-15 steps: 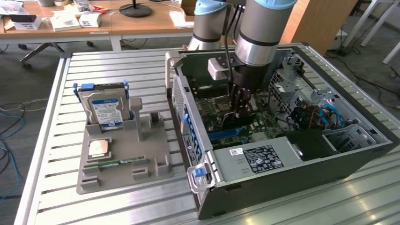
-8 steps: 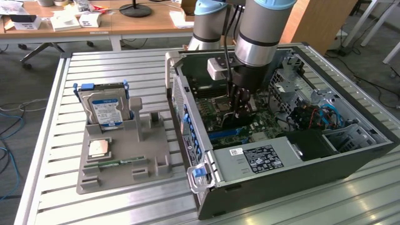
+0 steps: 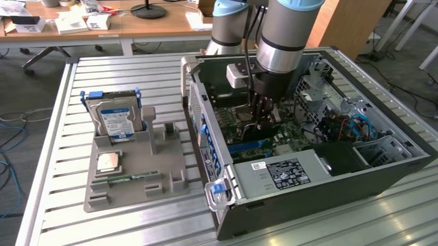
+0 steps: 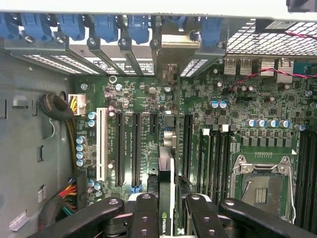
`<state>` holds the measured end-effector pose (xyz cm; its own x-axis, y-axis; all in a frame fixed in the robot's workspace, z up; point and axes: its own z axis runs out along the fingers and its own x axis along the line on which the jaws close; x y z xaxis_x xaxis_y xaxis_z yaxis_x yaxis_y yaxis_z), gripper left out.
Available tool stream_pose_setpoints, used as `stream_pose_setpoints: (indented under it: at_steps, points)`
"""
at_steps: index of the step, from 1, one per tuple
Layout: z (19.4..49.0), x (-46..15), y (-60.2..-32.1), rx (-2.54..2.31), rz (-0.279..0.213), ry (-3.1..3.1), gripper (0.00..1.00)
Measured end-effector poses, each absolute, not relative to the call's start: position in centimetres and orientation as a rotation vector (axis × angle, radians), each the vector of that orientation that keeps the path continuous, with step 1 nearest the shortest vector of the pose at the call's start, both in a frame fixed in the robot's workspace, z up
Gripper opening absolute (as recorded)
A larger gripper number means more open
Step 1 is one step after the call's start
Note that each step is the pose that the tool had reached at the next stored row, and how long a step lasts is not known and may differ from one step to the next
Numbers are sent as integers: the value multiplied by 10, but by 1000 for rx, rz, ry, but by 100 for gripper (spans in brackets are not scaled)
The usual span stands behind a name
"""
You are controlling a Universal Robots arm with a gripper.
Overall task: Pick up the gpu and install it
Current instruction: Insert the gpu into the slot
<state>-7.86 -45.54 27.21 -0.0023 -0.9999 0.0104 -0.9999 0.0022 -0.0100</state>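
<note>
The end effector (image 4: 171,218) gripped the gpu (image 4: 167,173) by its top edge, holding it on edge inside the open computer case (image 3: 329,205), directly over a long motherboard (image 4: 237,99) slot, likely so its connector edge faced that slot.

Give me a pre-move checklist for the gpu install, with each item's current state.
1. gpu gripped in the claw: ok.
2. gpu inside the case, over the motherboard: ok.
3. gpu parallel to the black slots: ok.
4. gpu seated in a slot: cannot tell, its lower edge is hidden.
5. gpu apart from the red wire: ok.
6. Other parts, hard drive and RAM stick, on the tray: ok.
</note>
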Motion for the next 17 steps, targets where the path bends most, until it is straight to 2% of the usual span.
stream_pose_setpoints:
  at_steps: [17]
  points:
    - [271,-82,-456,2208,23,-2234,26]
